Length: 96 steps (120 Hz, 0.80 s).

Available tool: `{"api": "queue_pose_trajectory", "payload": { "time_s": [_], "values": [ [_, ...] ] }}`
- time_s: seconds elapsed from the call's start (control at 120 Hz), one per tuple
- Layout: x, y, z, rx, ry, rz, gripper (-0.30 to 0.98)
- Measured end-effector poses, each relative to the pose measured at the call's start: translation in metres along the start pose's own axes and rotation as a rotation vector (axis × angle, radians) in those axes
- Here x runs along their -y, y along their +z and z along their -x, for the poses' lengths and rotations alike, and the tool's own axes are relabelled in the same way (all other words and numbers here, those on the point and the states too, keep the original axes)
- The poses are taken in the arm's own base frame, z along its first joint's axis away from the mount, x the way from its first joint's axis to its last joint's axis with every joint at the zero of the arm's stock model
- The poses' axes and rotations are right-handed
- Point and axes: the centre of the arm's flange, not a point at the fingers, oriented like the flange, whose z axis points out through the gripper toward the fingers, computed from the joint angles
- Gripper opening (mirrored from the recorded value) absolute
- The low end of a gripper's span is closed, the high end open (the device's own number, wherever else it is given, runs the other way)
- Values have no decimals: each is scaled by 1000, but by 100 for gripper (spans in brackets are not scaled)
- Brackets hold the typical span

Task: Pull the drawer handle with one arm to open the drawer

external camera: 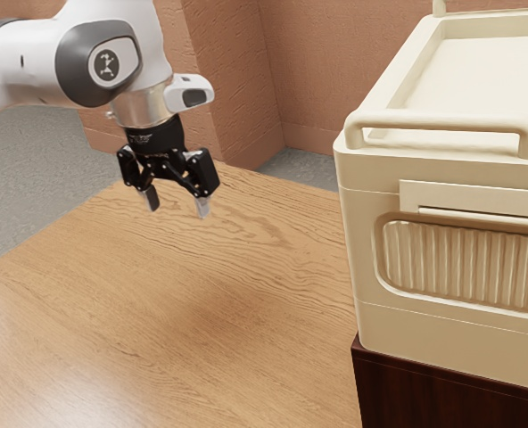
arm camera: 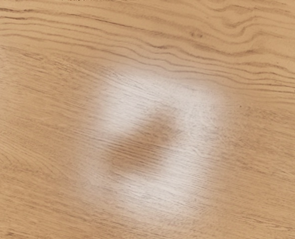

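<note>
My black gripper hangs over the wooden table in the exterior view, fingers pointing down and spread apart, with nothing between them. Well off to that view's right stands a cream cabinet. A rounded bar runs along its top edge. On the face below are a flat ledge-like strip and a ribbed recessed panel; I cannot tell which part is the drawer handle. A wide gap separates the gripper from the cabinet.
The cabinet rests on a dark brown base beside the table. Under my hand, the wrist view has bare wood grain of the table with a pale glare and a shadow. Reddish walls rise behind.
</note>
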Motion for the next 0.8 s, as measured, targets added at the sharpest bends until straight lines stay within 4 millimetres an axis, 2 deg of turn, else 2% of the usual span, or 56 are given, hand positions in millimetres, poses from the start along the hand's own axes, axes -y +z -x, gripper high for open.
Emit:
{"api": "queue_pose_trajectory", "payload": {
  "time_s": [0.267,0.383,0.5,0.6,0.8],
  "values": [
    [3,-1,-2,-8,37,14,69],
    [9,-62,9,-110,43,30,69],
    [-5,-85,20,-130,72,52,69],
    [-29,-84,21,-118,102,64,69],
    [-45,-57,9,-59,62,64,69]
  ]
}}
